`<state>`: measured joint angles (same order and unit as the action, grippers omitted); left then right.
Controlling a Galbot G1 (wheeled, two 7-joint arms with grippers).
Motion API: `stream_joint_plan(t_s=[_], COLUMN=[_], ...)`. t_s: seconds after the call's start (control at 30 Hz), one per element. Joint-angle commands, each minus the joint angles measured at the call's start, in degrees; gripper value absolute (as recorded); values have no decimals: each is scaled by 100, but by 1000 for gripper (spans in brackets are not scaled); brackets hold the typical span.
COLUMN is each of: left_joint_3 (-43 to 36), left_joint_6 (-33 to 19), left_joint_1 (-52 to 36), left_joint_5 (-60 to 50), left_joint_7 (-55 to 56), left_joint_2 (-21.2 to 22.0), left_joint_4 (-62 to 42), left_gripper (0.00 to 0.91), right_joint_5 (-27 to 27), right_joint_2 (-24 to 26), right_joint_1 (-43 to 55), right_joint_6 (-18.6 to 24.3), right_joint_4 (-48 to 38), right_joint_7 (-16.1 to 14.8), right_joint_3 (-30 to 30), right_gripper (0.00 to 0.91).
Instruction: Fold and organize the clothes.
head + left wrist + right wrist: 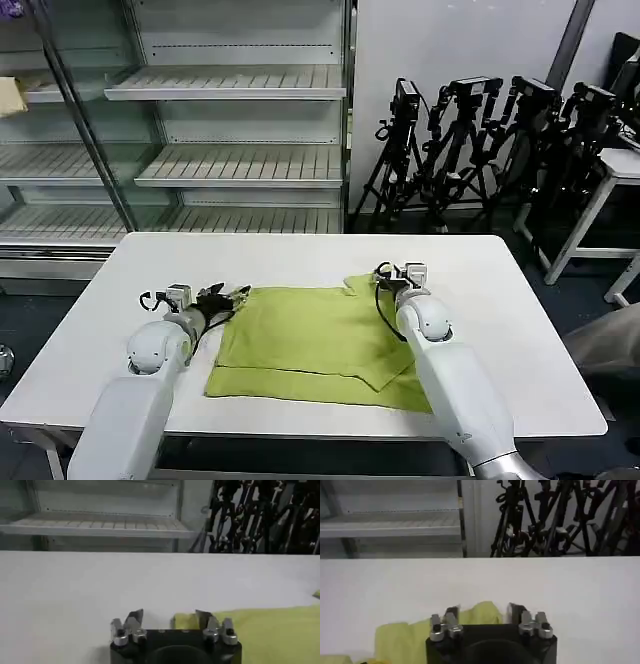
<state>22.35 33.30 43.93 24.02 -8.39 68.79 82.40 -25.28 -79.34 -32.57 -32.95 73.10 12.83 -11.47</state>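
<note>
Lime T-shirt [315, 345] lies partly folded mid-bench [520, 330], closer to the near edge. Left claw [228, 296] sits at its far-left corner, fingers spread. Right claw [482, 614] sits at the far-right edge, fingers apart around a raised bit of fabric. Shelves [240, 165] behind.

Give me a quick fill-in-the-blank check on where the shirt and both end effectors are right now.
1. The lime T-shirt lies on the white ____.
2. The left end effector sits at the shirt's far-left corner with its fingers ____.
3. The right end effector is at the shirt's far-____ corner.
4. Behind the table, the shelving unit has shelves that are ____.

Missing words: table; open; right; empty
</note>
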Motion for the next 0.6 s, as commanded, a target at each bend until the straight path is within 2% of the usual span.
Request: stream_joint_plan(t_s=[0.03,0.6], left_joint_3=[-13,-23], left_joint_6=[-1,-10], left_joint_1=[-11,-28], left_joint_5=[-19,-42], left_joint_7=[-40,-113], left_joint_2=[1,32], left_joint_4=[-33,76], left_gripper=[20,20], right_joint_5=[-12,21], right_joint_2=[-20,28], right_joint_1=[25,60], right_joint_6=[-14,79], right_joint_4=[-67,93], right_joint_7=[-45,-132], right_joint_3=[3,8], right_gripper=[0,0])
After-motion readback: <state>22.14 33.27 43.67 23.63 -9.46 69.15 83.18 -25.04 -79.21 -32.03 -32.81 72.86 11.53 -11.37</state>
